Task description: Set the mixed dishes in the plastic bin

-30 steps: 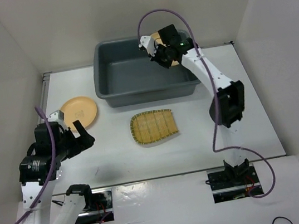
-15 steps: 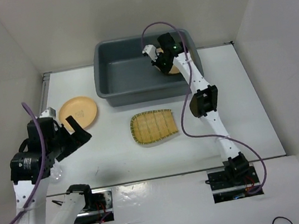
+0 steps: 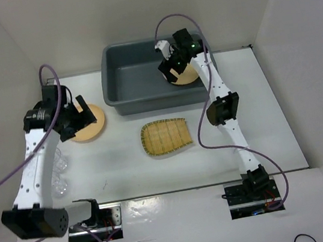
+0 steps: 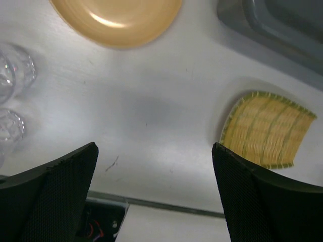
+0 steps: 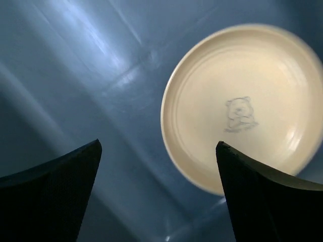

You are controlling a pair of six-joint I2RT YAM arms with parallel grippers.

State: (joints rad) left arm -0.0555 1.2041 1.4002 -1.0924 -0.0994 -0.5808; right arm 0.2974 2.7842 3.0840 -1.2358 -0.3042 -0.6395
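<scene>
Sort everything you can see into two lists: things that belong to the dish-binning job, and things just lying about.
Belongs:
large dark grey plastic bin
round yellow-orange plate inside it
second round yellow-orange plate on the white table
yellow ribbed bamboo-look tray
small clear glass cups

Just there:
purple cables
white table

White table (image 3: 267,135) boxed in by plain white walls (image 3: 74,24) — back, left, right — evenly lit.

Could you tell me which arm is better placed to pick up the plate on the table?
Left. The left gripper, open, hovers by the table plate, while the right gripper is inside the grey bin, over the other plate.
</scene>
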